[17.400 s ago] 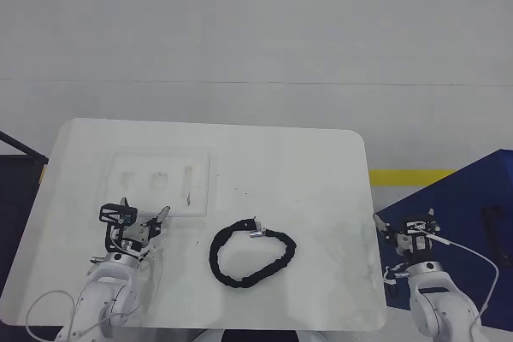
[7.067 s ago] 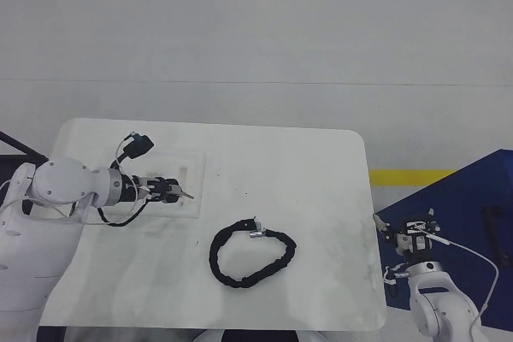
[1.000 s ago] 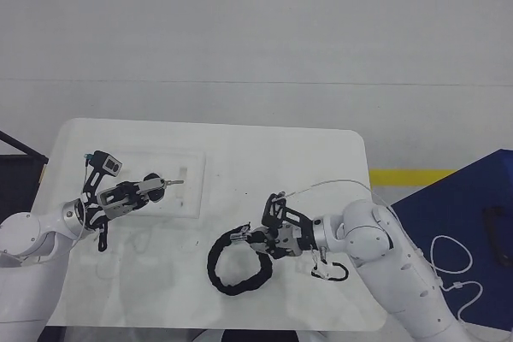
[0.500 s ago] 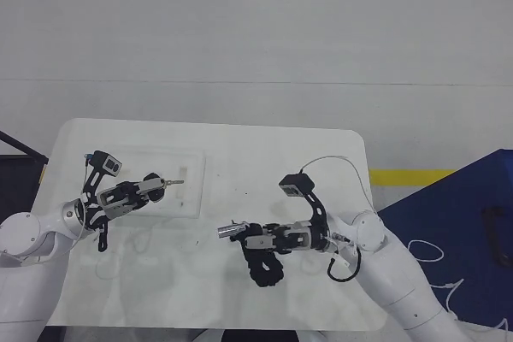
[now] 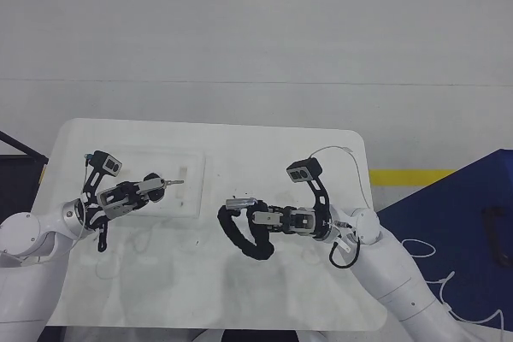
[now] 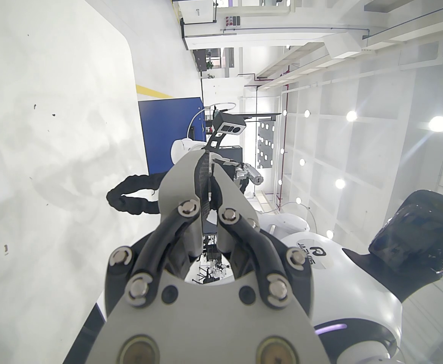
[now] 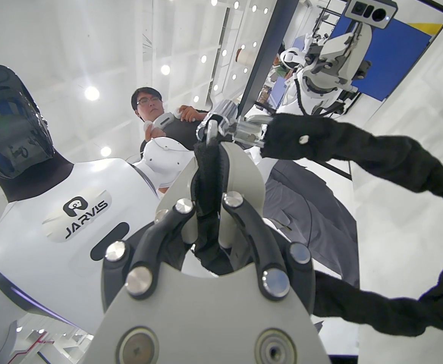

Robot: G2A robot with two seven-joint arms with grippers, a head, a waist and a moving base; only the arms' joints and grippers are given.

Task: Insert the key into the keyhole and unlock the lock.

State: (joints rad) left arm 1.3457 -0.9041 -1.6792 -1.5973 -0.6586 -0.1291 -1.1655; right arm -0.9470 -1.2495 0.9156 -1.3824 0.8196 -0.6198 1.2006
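Note:
My left gripper (image 5: 161, 185) is shut on the key (image 5: 177, 181), held over the white tray (image 5: 137, 162) with its blade pointing toward the lock. In the left wrist view the left gripper (image 6: 207, 160) has its fingers pressed together. The lock is a black fabric-covered cable loop (image 5: 244, 238) with a metal head (image 5: 239, 204). My right gripper (image 5: 262, 215) is shut on the cable just behind that head and holds it above the table's middle. In the right wrist view the right gripper (image 7: 208, 150) pinches the black sleeve below the metal head (image 7: 225, 124), and the loop (image 7: 396, 164) curls away.
The white table (image 5: 308, 154) has rounded corners, with its front edge close to both arms. A blue block (image 5: 487, 222) stands on the floor beyond the table's right side. Thin white cables (image 5: 329, 154) trail from the right arm.
The right arm has lifted the lock off the table and turned its metal head toward the left gripper, with the loop now bunched beneath. The left arm has risen with the key.

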